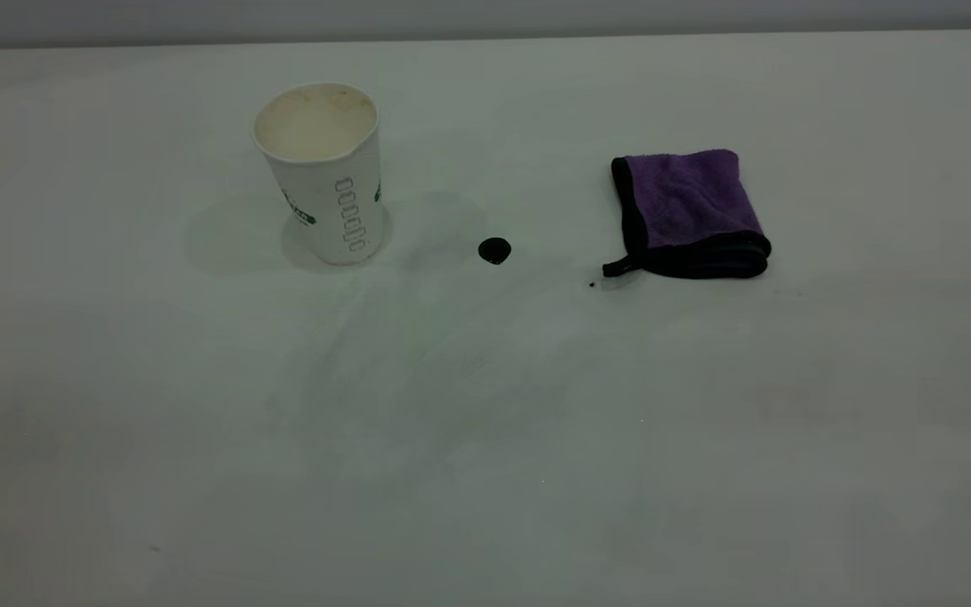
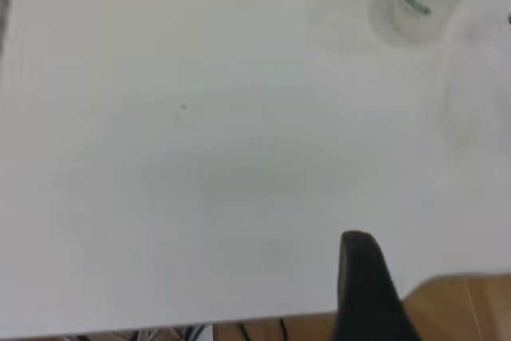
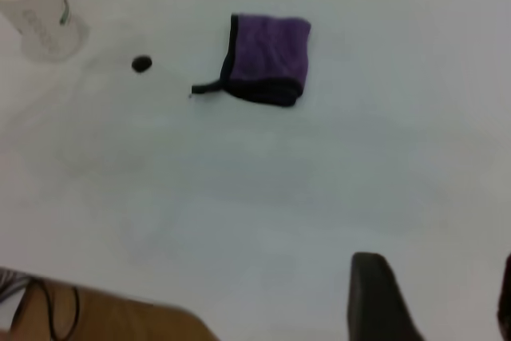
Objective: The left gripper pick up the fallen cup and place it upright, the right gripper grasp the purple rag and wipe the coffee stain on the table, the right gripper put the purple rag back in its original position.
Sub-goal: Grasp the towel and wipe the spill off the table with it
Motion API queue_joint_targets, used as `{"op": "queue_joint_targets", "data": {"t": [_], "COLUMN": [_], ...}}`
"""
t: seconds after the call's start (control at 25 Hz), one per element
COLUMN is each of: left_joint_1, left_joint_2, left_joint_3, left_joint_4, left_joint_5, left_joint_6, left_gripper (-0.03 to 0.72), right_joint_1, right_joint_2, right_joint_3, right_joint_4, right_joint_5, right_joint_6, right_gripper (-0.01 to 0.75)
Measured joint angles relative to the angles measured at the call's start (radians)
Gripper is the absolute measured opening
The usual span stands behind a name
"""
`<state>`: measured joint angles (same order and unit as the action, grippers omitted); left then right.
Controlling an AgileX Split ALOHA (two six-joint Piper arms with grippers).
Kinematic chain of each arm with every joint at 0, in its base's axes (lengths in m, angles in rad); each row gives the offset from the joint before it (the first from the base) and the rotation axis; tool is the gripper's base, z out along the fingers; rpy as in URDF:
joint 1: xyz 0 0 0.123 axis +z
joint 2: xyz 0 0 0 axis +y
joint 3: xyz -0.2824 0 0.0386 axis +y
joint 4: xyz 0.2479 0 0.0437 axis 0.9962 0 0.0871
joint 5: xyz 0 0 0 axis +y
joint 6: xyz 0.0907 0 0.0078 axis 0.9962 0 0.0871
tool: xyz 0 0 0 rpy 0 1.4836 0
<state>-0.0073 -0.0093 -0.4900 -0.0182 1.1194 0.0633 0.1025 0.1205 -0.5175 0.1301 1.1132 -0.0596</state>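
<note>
The paper cup (image 1: 321, 173) stands upright on the white tabletop (image 1: 485, 421), mouth up; its cream interior shows brownish smudging near the rim and no liquid can be made out. Green print marks the cup wall — the lettering is too small to read. The coffee stain (image 1: 495, 250), a small near-black blob, lies between the cup and the purple rag (image 1: 688, 212), apart from both. The rag lies folded, black-edged, its loop tab pointing toward the stain. The left gripper (image 2: 363, 285) shows one dark finger over the tabletop edge; the gripper is open. The right gripper (image 3: 435, 297) has its fingers spread, well apart from the rag.
</note>
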Motion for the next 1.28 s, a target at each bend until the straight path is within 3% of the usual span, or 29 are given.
{"op": "queue_joint_targets", "data": {"t": [0.2, 0.56, 0.96, 1.28], "left_joint_1": [0.066, 0.066, 0.066, 0.066], "left_joint_2": [-0.01, -0.01, -0.01, -0.01], "left_joint_3": [0.0, 0.0, 0.0, 0.0], "left_joint_4": [-0.001, -0.001, -0.001, -0.001], "left_joint_5": [0.005, 0.005, 0.007, 0.007], "left_joint_6": [0.0, 0.0, 0.0, 0.0], "left_gripper": [0.498, 0.498, 0.498, 0.498], "right_joint_1": [0.0, 0.0, 0.023, 0.139], "right_joint_2": [0.252, 0.81, 1.437, 1.879], "right_joint_3": [-0.058, -0.149, -0.374, -0.673], "right_joint_4": [0.013, 0.202, 0.338, 0.261], "right_joint_5": [-0.142, -0.415, -0.513, -0.566], "right_joint_6": [-0.064, -0.313, -0.551, -0.467], "right_gripper": [0.517, 0.525, 0.524, 0.524]}}
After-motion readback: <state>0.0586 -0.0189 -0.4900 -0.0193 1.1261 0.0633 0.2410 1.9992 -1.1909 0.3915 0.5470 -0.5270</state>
